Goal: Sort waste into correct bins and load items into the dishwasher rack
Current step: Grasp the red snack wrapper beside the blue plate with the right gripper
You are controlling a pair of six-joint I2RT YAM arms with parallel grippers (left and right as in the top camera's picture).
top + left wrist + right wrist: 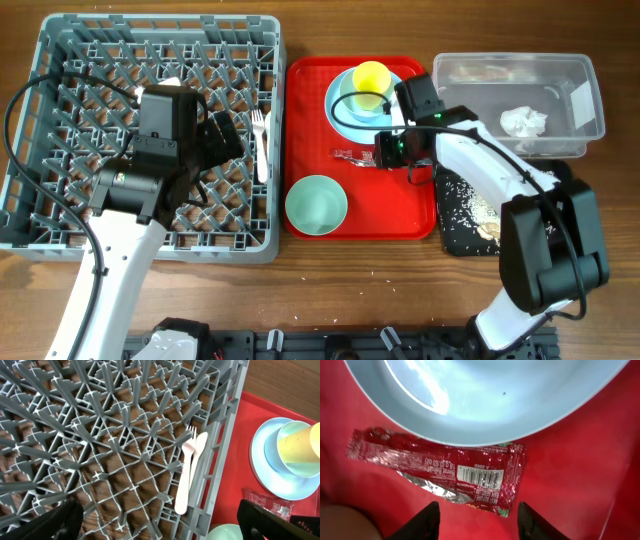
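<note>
The white fork (185, 480) and spoon (201, 445) lie together in the grey rack (60, 120) by its right wall, as the overhead view shows (260, 140). My left gripper (225, 140) is open and empty above the rack, next to them (160, 527). My right gripper (385, 150) is open low over the red tray, with the red shiny wrapper (445, 467) just ahead of its fingertips (480, 520). The wrapper (355, 155) lies beside the light blue plate (485, 400). The yellow cup (372, 78) sits in the pale blue bowl (350, 100) on that plate. The pale green bowl (316, 204) stands on the tray.
The red tray (410, 215) lies between the rack and the bins. The clear tub (580, 100) at the back right holds the crumpled napkin (523, 121). The black tray (450, 235) in front of it holds rice-like scraps (470, 205), partly under my right arm.
</note>
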